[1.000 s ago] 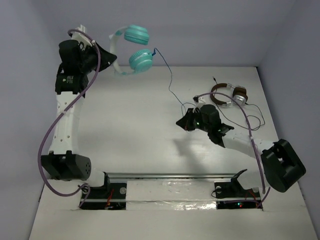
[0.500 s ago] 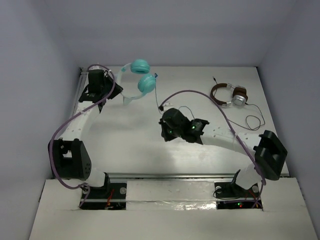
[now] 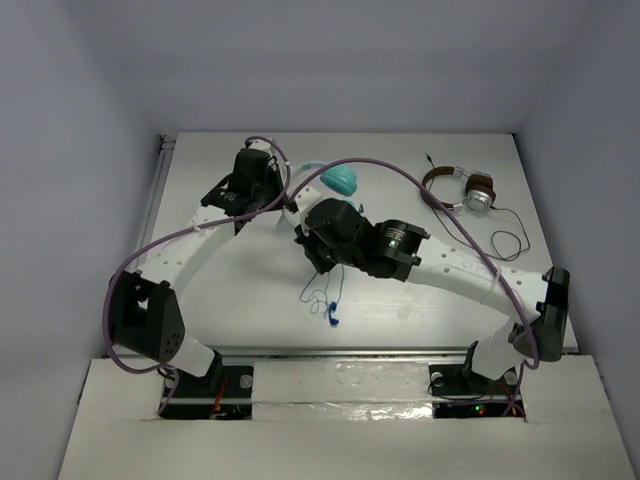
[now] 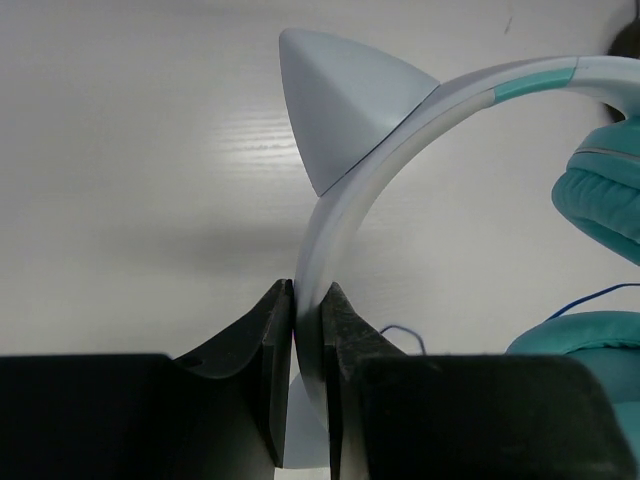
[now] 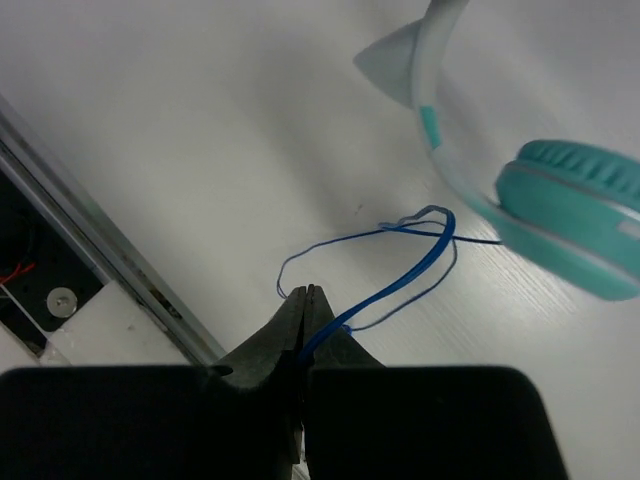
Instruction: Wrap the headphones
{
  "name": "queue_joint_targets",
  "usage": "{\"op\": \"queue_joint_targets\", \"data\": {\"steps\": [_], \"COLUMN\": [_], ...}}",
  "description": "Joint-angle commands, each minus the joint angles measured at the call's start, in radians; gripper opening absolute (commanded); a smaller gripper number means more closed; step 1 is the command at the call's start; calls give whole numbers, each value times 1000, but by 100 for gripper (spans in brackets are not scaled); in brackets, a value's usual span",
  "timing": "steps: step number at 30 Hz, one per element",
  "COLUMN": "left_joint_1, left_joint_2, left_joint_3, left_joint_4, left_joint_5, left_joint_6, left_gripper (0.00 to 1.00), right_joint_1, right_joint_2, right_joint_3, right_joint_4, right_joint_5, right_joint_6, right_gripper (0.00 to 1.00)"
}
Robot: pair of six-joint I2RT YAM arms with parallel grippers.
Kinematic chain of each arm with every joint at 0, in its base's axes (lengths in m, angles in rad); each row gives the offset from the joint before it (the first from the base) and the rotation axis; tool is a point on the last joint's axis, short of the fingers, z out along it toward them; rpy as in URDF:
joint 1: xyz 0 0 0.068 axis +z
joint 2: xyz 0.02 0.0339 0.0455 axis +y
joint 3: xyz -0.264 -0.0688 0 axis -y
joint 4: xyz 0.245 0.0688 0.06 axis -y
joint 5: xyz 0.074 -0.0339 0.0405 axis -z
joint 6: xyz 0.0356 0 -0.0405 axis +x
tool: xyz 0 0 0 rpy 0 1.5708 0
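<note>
Headphones [image 3: 340, 181] moved to centre, cups pointing right

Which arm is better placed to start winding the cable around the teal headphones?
Right. The right gripper is shut on the blue cable, whose loose loops lie beside the headphones. The left gripper is clamped on the headband, so it probably serves best as the holder.
</note>
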Motion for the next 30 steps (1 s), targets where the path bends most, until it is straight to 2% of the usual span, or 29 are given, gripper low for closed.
{"op": "queue_joint_targets", "data": {"steps": [1,7,10,14,20,27,30], "left_joint_1": [-19,-19,-19,-19,-42,-72,-72], "left_joint_2": [-15,-84,-130,-173,-150,-145,-144], "left_joint_3": [90,61,12,-16,20,-3,-8], "left_joint_4": [-56,-147,-144,-131,-151,-151,-142], "left_joint_5": [20,42,33,105,193,223,310], "left_joint_6": [129,256,283,321,365,378,382], "left_gripper": [0,0,0,0,0,0,0], "right_joint_1": [-32,-134,-169,-212,-272,-272,-272], "right_joint_2": [-36,-89,-77,-100,-85,-40,-34], "right_joint_3": [53,13,34,-19,8,21,16], "right_joint_4": [-67,-28,-68,-45,-53,2,24], "right_joint_5": [26,-97,-112,-111,-33,68,102], "right_joint_6": [-85,-107,-110,-112,-124,-162,-168], "right_gripper": [0,0,0,0,0,0,0]}}
